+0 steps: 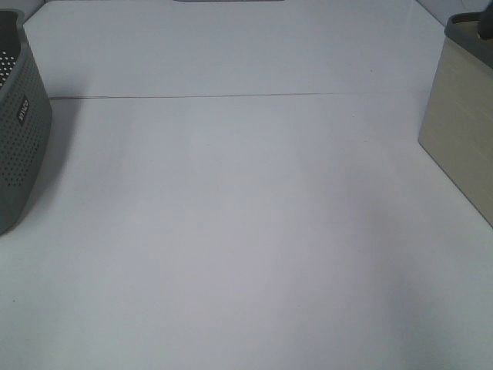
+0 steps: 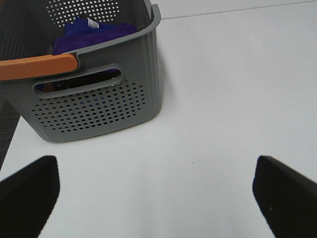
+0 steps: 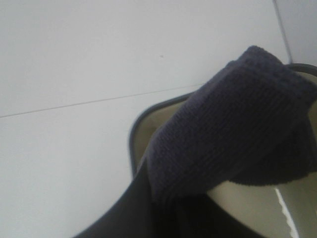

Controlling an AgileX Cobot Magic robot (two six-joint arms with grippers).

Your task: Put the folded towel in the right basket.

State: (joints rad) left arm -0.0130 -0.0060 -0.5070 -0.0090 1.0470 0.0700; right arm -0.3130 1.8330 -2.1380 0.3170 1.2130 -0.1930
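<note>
Table (image 1: 246, 231): lying white and bare across the high view, with a thin seam (image 1: 231, 96) running straight across its upper part.
Gray basket (image 1: 19, 131): sitting at the left edge of the high view, only partly in frame, its perforated wall facing the middle.
Basket contents: blue cloth (image 2: 94, 32) is lying inside the gray basket in the left wrist view, behind an orange handle (image 2: 37, 67) that is resting along the near rim.
Left gripper (image 2: 156, 193): hanging over bare table just in front of the gray basket, its fingers (image 2: 27, 191) spreading wide to both lower corners of its view and gripping nothing.
Right basket (image 1: 462, 139): standing beige at the right edge of the high view, its dark rim showing at the upper right corner.
Towel (image 3: 233, 129): hanging dark and folded over the right basket's open mouth in the right wrist view, not resting inside.
Right gripper (image 3: 163, 208): holding the towel's lower end at the bottom of its view.
</note>
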